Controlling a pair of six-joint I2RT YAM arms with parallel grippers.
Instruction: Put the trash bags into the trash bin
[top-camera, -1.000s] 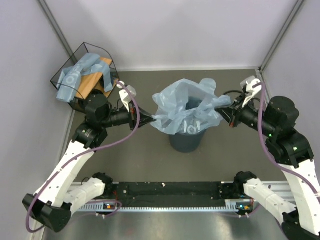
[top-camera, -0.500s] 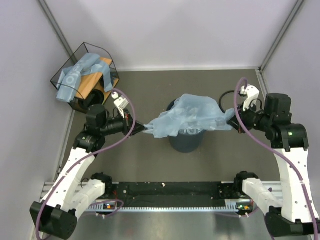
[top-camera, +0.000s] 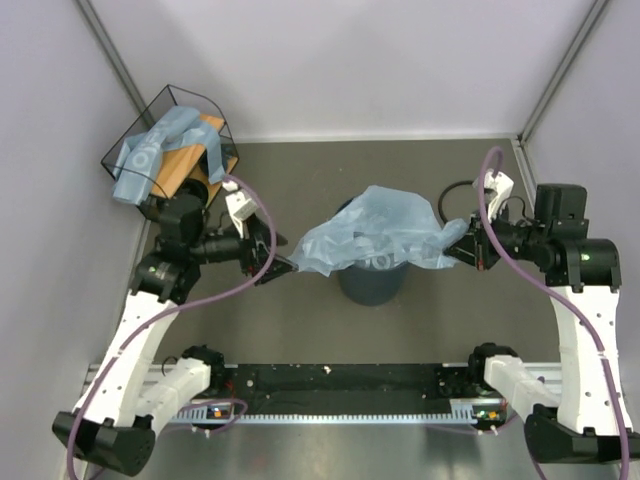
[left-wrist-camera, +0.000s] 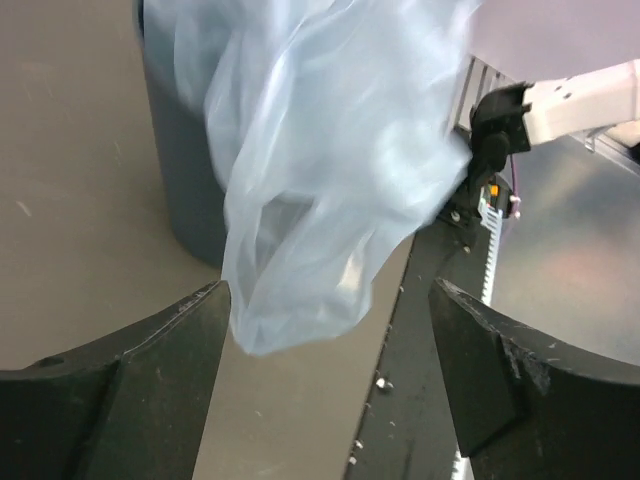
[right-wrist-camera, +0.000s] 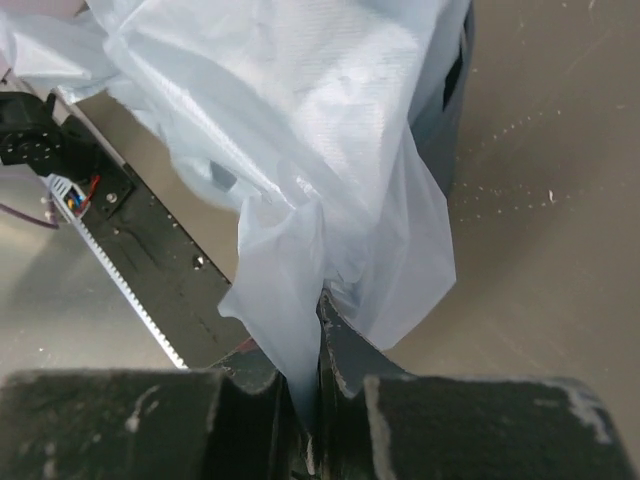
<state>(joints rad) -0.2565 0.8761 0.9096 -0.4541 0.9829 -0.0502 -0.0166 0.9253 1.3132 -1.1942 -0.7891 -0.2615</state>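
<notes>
- Desk (top-camera: 300, 180): trash bin (top-camera: 372, 285) stands mid-desk, between the two arms. Wire basket (top-camera: 170, 92) with more folded blue film sits at the far-left corner.
- Trash bag (top-camera: 380, 235): spread sheet draped over the bin's mouth, overhanging on both sides, not yet pushed in.
- Handling, as a judgement: the film is very light, limp and crinkly, probably slippery. It won't hold a shape, so expect it to billow or slide off the rim. Take it by an edge or a bunched corner, pinch firmly, and pull gently because it could tear.
- Right hand (top-camera: 458, 252): pressed together, pinching the bag's right edge.
- Left hand (top-camera: 285, 268): fingers spread wide near the bag's left corner, which hangs loose ahead of them, gripping nothing.
</notes>
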